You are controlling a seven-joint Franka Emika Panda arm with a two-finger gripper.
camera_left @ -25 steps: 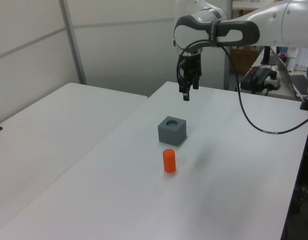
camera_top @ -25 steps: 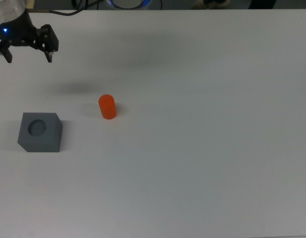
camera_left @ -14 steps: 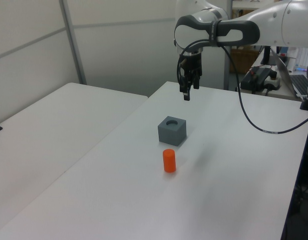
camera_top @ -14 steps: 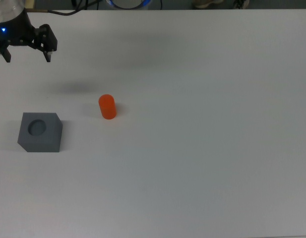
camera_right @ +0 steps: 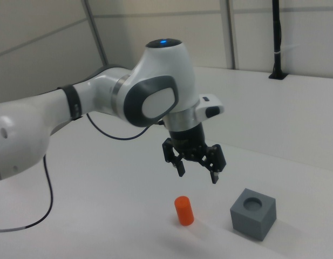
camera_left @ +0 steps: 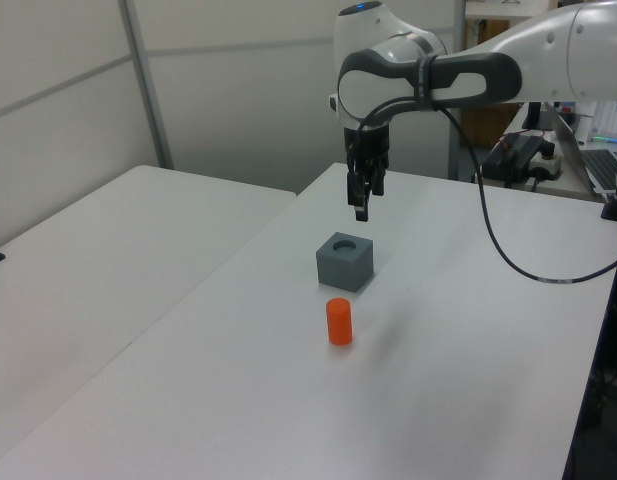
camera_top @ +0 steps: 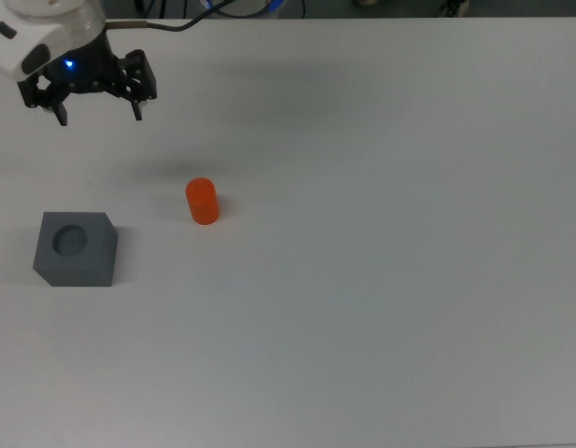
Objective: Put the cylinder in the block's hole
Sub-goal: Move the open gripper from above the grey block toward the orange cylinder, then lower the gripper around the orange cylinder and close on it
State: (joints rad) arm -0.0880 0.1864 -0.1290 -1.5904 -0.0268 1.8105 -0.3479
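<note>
Orange and upright, the one cylinder [camera_top: 203,201] stands on the white desk [camera_top: 381,280], near the single grey block [camera_top: 75,247] but not touching it, on the top view's right of the block. That leaves its sides free for a grasp. The block's round hole faces up and holds nothing. One arm hangs above the desk beyond the block, its jaws [camera_right: 196,165] spread wide and holding nothing, apparently poised to reach for the cylinder.

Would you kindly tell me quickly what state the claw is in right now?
Claw: open and empty, up in the air, touching neither the orange cylinder nor the grey block.
</note>
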